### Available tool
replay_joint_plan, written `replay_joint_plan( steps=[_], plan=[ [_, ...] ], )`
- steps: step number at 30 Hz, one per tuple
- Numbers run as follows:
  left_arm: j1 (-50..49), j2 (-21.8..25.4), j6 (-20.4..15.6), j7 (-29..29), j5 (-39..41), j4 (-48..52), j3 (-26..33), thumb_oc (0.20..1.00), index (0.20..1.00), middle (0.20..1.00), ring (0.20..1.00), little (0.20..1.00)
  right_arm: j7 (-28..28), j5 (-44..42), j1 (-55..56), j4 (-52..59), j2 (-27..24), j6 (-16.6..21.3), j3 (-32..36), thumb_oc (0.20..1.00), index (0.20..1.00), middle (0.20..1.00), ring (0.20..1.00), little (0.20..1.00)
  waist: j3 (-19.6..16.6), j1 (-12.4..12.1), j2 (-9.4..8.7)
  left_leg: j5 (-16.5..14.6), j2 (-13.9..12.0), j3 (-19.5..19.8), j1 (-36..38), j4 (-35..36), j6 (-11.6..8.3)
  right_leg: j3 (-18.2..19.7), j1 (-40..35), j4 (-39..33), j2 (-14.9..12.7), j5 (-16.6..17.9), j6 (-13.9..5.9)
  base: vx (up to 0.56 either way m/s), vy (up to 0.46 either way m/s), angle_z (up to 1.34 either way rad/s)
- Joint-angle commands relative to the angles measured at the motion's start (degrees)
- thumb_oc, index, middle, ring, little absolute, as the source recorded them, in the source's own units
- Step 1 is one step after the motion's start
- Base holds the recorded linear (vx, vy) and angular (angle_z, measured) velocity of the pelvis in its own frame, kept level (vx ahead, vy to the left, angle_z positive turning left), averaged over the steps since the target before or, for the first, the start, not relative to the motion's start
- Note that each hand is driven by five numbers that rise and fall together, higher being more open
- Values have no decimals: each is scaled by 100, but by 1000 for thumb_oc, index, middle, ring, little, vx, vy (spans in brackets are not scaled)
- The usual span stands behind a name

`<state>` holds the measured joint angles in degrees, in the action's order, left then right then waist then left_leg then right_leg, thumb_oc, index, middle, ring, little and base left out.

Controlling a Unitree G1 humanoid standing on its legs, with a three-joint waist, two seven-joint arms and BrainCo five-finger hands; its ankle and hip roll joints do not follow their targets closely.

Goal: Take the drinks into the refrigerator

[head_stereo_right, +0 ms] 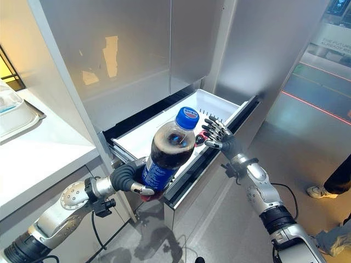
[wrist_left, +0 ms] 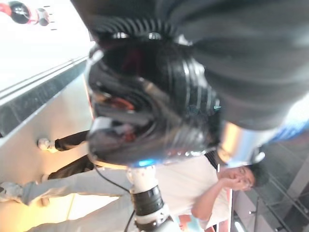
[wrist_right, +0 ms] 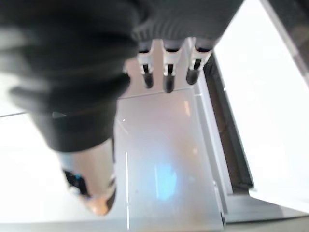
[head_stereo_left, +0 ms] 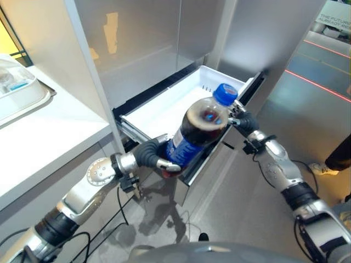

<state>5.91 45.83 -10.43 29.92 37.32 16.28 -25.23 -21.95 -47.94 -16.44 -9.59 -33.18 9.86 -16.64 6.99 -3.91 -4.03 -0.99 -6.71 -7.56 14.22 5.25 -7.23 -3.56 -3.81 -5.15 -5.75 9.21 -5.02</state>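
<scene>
Steel refrigerator panels fill the far side of the scene, and below them a white drawer (head_stereo_right: pixel 211 107) stands pulled out toward me, with a pale counter (head_stereo_right: pixel 38 156) to the left. I have the left hand (head_stereo_right: pixel 129 178) wrapped around the lower body of a cola bottle (head_stereo_right: pixel 167 148), fingers curled over its blue label, the bottle tilted with its blue cap (head_stereo_right: pixel 186 118) up and pointing toward the drawer. It hangs over the drawer's near front edge — not yet inside. My reading is that this is the carry-in step, with the placing itself not done.

The right hand (head_stereo_right: pixel 216 134) is raised just right of the cap, fingers spread and fairly straight, holding nothing; I cannot tell whether a fingertip brushes the bottle's neck. The left arm comes in low from the near left, forearm rising to the bottle; the right arm reaches up from the near right along the drawer's front.

Next, I judge, the right hand must take hold of the bottle's top before I loosen the left hand. A person's shoe (head_stereo_right: pixel 318 192) shows at the right on the floor.
</scene>
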Motion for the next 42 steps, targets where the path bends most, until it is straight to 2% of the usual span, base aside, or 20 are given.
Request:
replay_joint_plan(
  steps=[1, 3, 6, 17, 21, 28, 42],
  plan=[
    [268, -382, -628, -173, 417, 193, 682, 200, 200, 200, 200, 200, -486, -327, -428, 525, -477, 211, 125, 1000, 1000, 1000, 1000, 1000, 24, -18, 106, -304, 385, 411, -165, -25, 562, -426, -313, 801, 201, -925, -24, 0, 0, 0],
    [81, -498, -744, -378, 203, -98, 955, 200, 200, 200, 200, 200, -776, -599, -313, 1200, -677, 95, 170, 1000, 1000, 1000, 1000, 1000, 32, -10, 94, -289, 379, 420, -180, -25, 559, -433, -309, 797, 196, -926, -19, 0, 0, 0],
    [16, -600, -795, -546, -4, -350, 1127, 200, 200, 200, 200, 200, -865, -804, -307, 1529, -644, 41, 240, 1000, 1000, 1000, 1000, 1000, 25, -20, 89, -283, 376, 425, -179, -25, 556, -441, -307, 791, 196, -918, -20, 0, 0, 0],
    [148, -979, -846, -904, -442, -873, 1289, 200, 200, 200, 200, 200, -1233, -1209, -604, 2560, -610, -178, -3, 1000, 1000, 1000, 1000, 1000, 10, -5, 94, -284, 388, 420, -177, -25, 561, -434, -314, 781, 213, -927, -12, 0, 0, 0],
    [215, -1054, -868, -1006, -584, -926, 1266, 200, 200, 200, 200, 200, -1208, -1247, -695, 2598, -469, -192, -115, 1000, 1000, 1000, 1000, 1000, 14, 1, 102, -283, 393, 416, -182, -25, 566, -438, -310, 791, 211, -930, -11, 0, 0, 0],
    [480, -1158, -900, -1123, -952, -1004, 956, 200, 200, 200, 200, 200, -1078, -1340, -976, 2570, 71, -276, -546, 1000, 1000, 1000, 1000, 1000, 25, 5, 120, -291, 393, 398, -179, -25, 574, -425, -295, 797, 204, -926, -7, 0, 0, 0],
    [588, -1258, -898, -1258, -1291, -1104, 680, 200, 200, 200, 200, 200, -782, -1077, -1134, 2183, 597, -213, -966, 1000, 1000, 1000, 1000, 1000, 38, -21, 124, -291, 405, 434, -190, -25, 585, -394, -318, 755, 198, -905, 0, 0, 0, 0]
  ],
)
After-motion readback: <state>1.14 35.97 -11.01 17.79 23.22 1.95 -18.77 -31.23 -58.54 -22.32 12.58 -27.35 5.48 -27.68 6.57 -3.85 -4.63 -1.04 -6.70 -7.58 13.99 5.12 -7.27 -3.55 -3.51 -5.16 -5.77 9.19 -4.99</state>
